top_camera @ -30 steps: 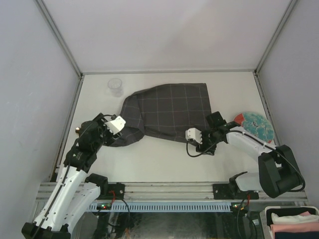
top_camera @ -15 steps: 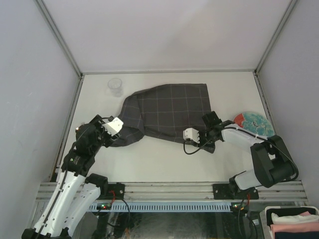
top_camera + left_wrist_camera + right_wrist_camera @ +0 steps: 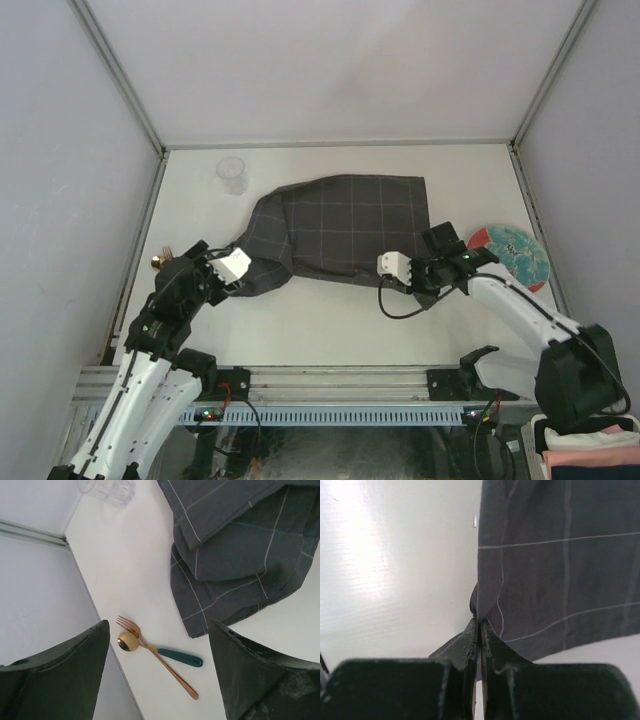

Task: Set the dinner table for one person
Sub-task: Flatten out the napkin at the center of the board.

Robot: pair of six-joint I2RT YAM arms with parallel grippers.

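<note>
On the off-white dinner table (image 3: 320, 325) lies a dark grey checked cloth (image 3: 340, 222), crumpled at its left end. My right gripper (image 3: 437, 268) is shut on the cloth's near right edge; in the right wrist view the jaws (image 3: 480, 621) pinch a fold of the cloth (image 3: 560, 565). My left gripper (image 3: 197, 265) hangs open near the table's left edge. Below its fingers (image 3: 159, 630) lie a gold fork (image 3: 175, 677) and a gold spoon with a green handle (image 3: 182, 656), crossed. The cloth's folded corner (image 3: 240, 545) is just to their right.
A clear glass (image 3: 231, 173) stands at the back left, also in the left wrist view (image 3: 107, 490). A patterned teal plate with a red rim (image 3: 518, 255) lies by the right rail, behind my right arm. A bin of folded cloths (image 3: 585, 448) sits off the table, bottom right.
My right gripper has closed on the cloth's edge and drawn it a little to the right, but the cloth's left end is still folded. The left arm has shifted slightly and stays open.
</note>
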